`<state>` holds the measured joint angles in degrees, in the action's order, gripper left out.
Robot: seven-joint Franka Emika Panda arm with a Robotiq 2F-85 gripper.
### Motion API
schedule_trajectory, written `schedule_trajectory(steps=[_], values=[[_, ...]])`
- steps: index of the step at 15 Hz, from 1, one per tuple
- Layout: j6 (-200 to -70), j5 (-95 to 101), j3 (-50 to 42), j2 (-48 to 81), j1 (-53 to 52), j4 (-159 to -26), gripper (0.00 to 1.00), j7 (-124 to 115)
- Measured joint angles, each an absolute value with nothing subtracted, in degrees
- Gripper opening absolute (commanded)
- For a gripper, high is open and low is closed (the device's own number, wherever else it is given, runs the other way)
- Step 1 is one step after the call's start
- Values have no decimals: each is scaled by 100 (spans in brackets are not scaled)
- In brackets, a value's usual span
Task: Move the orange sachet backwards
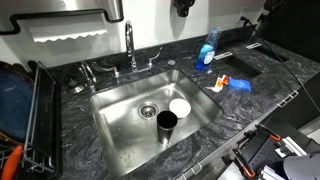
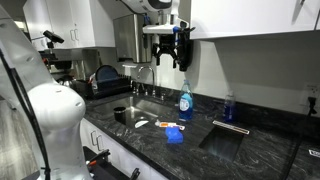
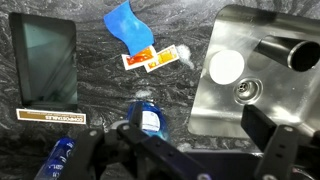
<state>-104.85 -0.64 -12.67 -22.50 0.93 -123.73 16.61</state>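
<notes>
I work over a dark marbled countertop with a steel sink sunk into it and a chrome faucet at the sink's far edge. In an exterior view white cabinets hang above the counter. A black dish rack stands at the left end.

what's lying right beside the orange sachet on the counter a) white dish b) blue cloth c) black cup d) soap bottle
b: in the wrist view the blue cloth lies right beside the orange sachet on the dark counter, while the black cup is in the sink.
</notes>
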Motion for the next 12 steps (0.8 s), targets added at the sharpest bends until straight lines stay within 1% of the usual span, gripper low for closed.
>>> schedule_trajectory(steps=[6,12], values=[[-10629,-69,-792,-1735,73,-12386,100,1010],[-10165,-64,-50,-1811,41,-12422,100,-622]])
